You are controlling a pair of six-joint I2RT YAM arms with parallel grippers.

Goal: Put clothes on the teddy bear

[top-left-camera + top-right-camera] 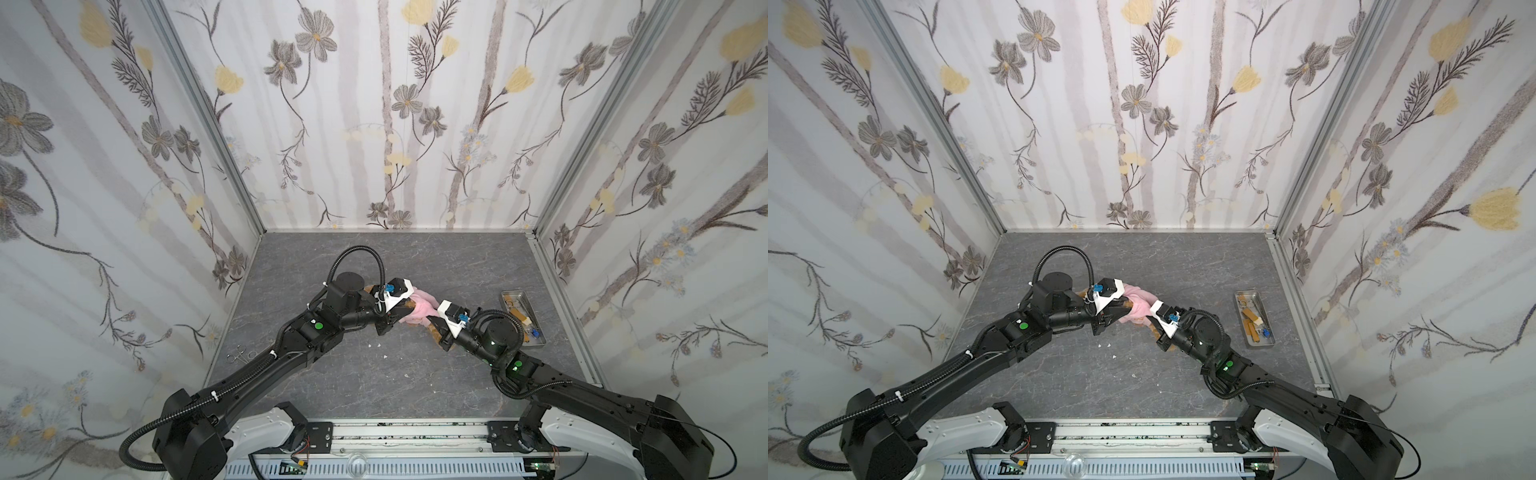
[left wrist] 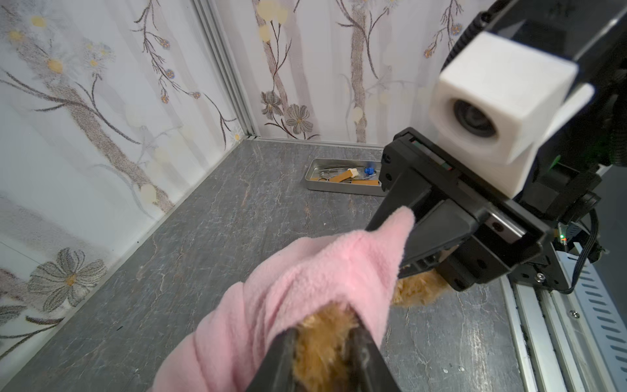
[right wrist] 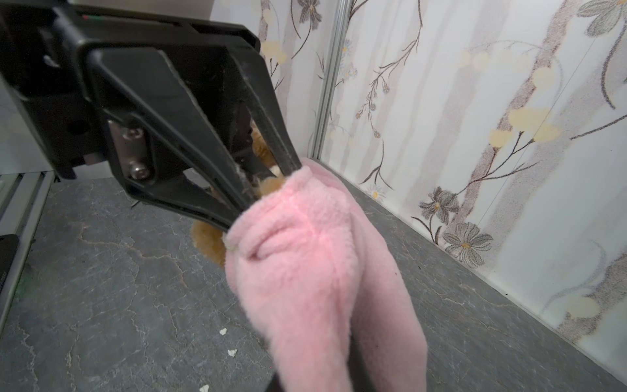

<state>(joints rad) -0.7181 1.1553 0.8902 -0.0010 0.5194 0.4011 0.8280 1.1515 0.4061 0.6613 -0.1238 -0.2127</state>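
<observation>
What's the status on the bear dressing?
Right gripper shut on pink hoodie edge. Left gripper at hoodie opening, teddy bear fur between its jaws, grip unclear. Bear partly inside hoodie. Metal tray well aside, not in the way.

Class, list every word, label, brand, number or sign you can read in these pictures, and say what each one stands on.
None: no text can be read in any view.
The pink fleece garment, the teddy bear, the metal tray and the floral walls show no writing, only patterns.
</observation>
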